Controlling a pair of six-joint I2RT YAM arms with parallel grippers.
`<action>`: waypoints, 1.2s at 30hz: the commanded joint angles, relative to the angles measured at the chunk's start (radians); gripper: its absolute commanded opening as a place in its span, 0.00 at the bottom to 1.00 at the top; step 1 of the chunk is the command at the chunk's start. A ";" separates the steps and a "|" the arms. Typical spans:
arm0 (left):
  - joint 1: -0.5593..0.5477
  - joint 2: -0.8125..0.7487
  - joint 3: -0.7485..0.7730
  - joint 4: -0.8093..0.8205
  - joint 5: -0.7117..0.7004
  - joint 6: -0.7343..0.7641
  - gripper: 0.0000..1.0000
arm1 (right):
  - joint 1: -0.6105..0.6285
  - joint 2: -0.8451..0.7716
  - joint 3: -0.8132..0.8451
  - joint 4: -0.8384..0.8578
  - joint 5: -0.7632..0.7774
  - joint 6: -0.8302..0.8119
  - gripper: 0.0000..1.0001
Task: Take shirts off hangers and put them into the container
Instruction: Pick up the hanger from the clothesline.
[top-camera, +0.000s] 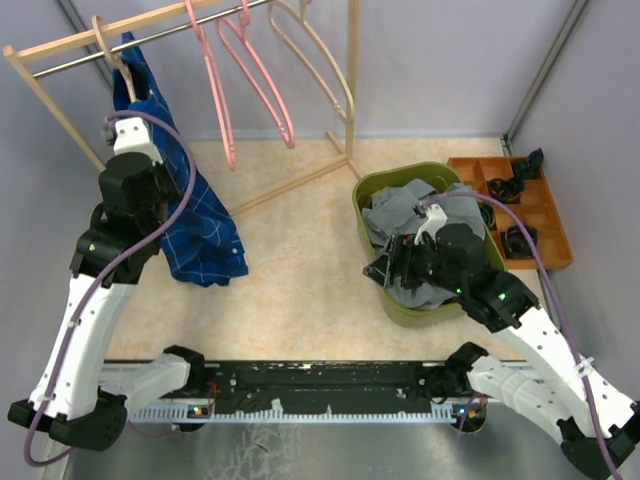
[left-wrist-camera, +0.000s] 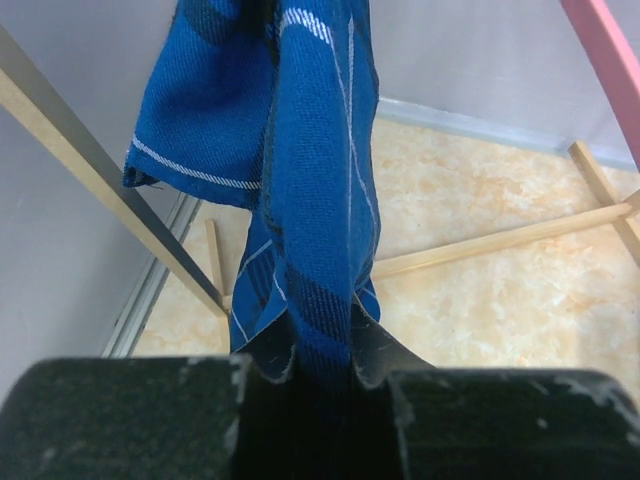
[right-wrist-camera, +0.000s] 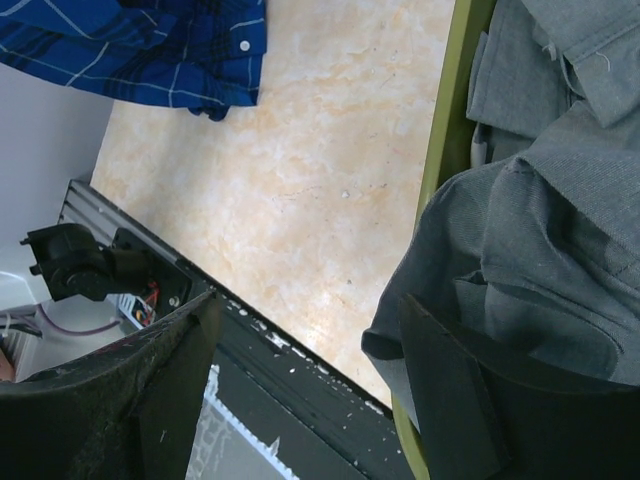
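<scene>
**A:** At upper left of the overhead view, what has the left gripper (left-wrist-camera: 320, 375) got?

**B:** It's clamped on the blue shirt (left-wrist-camera: 310, 180). The cloth runs lengthwise up from the fingers toward its pale hanger (top-camera: 108, 50).

**A:** And the container (top-camera: 385, 183)?

**B:** Centre right, well apart, with a grey shirt (top-camera: 395, 215) inside. The right gripper (right-wrist-camera: 310, 370) gapes empty over its rim.

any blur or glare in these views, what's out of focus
top external: even light, sharp, no glare on the blue shirt; left wrist: its weave crisp, the left gripper dark and soft at the bottom edge; right wrist: grey shirt clear, right gripper dim and slightly blurred
</scene>
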 joint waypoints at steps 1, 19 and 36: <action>0.007 -0.042 -0.037 0.248 0.001 0.076 0.00 | 0.009 -0.009 0.005 0.001 0.003 0.013 0.72; 0.007 -0.144 -0.132 0.518 0.064 0.228 0.00 | 0.009 -0.007 -0.002 0.001 -0.002 0.037 0.73; 0.008 -0.011 0.162 -0.236 0.069 -0.035 0.46 | 0.009 0.008 0.001 -0.018 0.000 0.042 0.74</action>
